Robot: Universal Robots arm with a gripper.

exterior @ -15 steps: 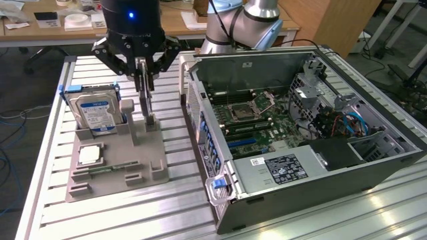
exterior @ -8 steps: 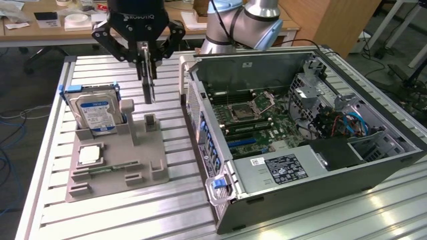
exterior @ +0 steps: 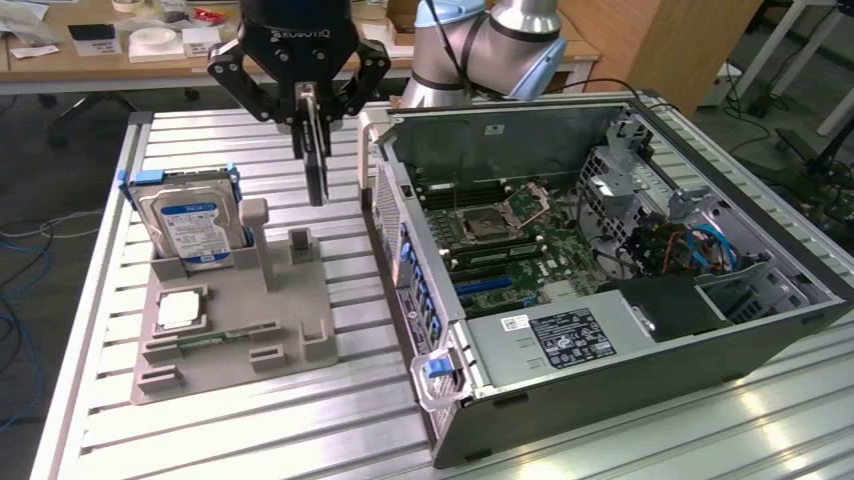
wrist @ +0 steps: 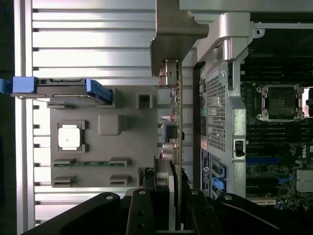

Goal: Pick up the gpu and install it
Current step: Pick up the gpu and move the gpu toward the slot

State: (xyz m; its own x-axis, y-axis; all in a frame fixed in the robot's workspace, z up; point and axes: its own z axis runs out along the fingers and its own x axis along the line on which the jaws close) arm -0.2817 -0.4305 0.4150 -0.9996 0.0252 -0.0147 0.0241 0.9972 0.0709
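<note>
Pincer state: partly closed, both fingers clamped on the upper edge of the graphics card. The card hangs upright and edge-on below the fingers, as a thin dark blade.

Card position: above the grey parts tray, with its lower end apart from the tray surface. In the exterior view it hangs between the hard drive on the exterior view's left and the open computer case on the exterior view's right, just beside the case's rear wall but outside it.

Wrist view: the card runs lengthwise away from the fingers, with its metal bracket at the far end. The perforated case wall lies alongside the card.

Tray contents: the hard drive stands upright in its slot; a square processor lies flat in its recess and a narrow memory stick stands on its long edge in its holders.

Case: lies on its side on the slatted table, with the mainboard exposed.
</note>
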